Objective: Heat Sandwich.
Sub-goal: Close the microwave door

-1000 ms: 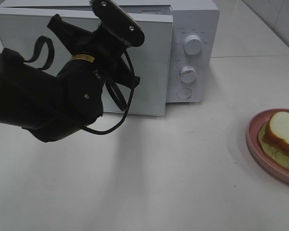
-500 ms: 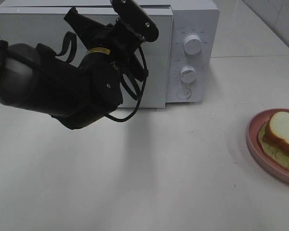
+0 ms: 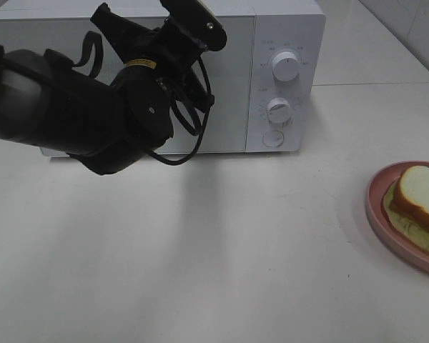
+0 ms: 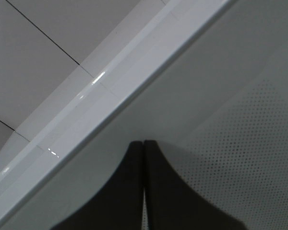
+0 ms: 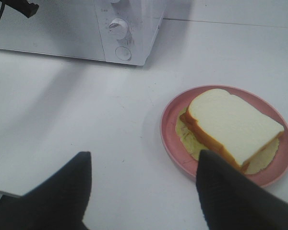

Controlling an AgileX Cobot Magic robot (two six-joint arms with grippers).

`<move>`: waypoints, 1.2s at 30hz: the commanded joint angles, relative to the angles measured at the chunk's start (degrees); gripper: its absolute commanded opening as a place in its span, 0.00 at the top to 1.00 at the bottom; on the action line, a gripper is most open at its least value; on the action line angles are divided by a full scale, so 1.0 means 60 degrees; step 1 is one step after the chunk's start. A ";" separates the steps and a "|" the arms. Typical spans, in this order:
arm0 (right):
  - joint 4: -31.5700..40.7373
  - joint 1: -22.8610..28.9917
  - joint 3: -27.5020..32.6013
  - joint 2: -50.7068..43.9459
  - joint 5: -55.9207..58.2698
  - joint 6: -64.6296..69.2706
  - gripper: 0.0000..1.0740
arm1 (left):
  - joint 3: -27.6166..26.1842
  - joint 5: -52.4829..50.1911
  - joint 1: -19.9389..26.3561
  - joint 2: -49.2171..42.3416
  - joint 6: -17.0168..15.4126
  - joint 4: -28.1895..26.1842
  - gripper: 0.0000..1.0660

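Observation:
The sandwich [image 3: 422, 196] [image 5: 230, 127] lies on a round pink plate [image 3: 377, 214] [image 5: 170, 129] at the right edge of the table. A white microwave [image 3: 286, 28] [image 5: 134, 28] stands at the back with its door [image 3: 229, 107] flush against the body. My left arm [image 3: 93, 107] reaches up in front of that door. In its wrist view the left gripper [image 4: 144, 143] is shut, with its tips pressed against the door's dotted window [image 4: 249, 158]. My right gripper [image 5: 144, 165] hangs open over the table, just short of the plate, holding nothing.
Two round knobs [image 3: 284, 66] and a round button [image 3: 273, 138] sit on the microwave's right panel. White tabletop [image 3: 236, 250] stretches between the microwave and the plate. A tiled wall shows behind in the left wrist view.
My left arm swung up and toward the microwave. The door, ajar a second ago, now sits closed against the body. The sandwich and plate stayed put.

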 commanded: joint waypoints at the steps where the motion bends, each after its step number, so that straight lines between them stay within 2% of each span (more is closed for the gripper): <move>1: -0.0057 -0.0057 0.0019 -0.0277 -0.0029 -0.0048 0.42 | -0.0201 -0.0497 0.0487 0.0019 -0.0095 -0.0162 1.00; 18: -0.0076 -0.0057 0.0019 -0.0277 -0.0029 -0.0029 0.43 | -0.0201 -0.0563 0.0449 0.0019 -0.0115 -0.0229 1.00; 21: -0.0076 -0.0057 0.0019 -0.0277 -0.0029 -0.0029 0.43 | -0.0201 -0.0697 0.0277 0.0010 -0.0583 -0.0754 1.00; 23: -0.0076 -0.0057 0.0019 -0.0277 -0.0029 -0.0029 0.43 | -0.0201 -0.0697 0.0210 0.0010 -0.0678 -0.0926 1.00; 26: -0.0076 -0.0057 0.0019 -0.0277 -0.0029 -0.0029 0.43 | -0.0201 -0.0697 -0.0124 0.0000 -0.0907 -0.1805 1.00; 28: -0.0076 -0.0057 0.0019 -0.0277 -0.0029 -0.0029 0.43 | -0.0201 -0.0697 -0.0210 -0.0010 -0.1022 -0.1996 1.00; 31: -0.0076 -0.0057 0.0019 -0.0277 -0.0029 -0.0029 0.43 | -0.0201 -0.0659 -0.0563 -0.0095 -0.1728 -0.3075 1.00; 32: -0.0076 -0.0057 0.0019 -0.0277 -0.0029 -0.0029 0.43 | -0.0201 -0.0659 -0.0563 -0.0095 -0.1728 -0.3075 1.00; 33: -0.0076 -0.0057 0.0019 -0.0277 -0.0029 -0.0029 0.43 | -0.0201 -0.0611 -0.0678 -0.0220 -0.2168 -0.3619 1.00; 34: -0.0076 -0.0057 0.0019 -0.0277 -0.0029 -0.0029 0.43 | -0.0201 -0.0602 -0.0726 -0.0286 -0.2378 -0.3858 1.00; 36: -0.0076 -0.0057 0.0019 -0.0277 -0.0029 -0.0029 0.43 | -0.0201 -0.0153 -0.0754 -0.0668 -0.2588 -0.4517 1.00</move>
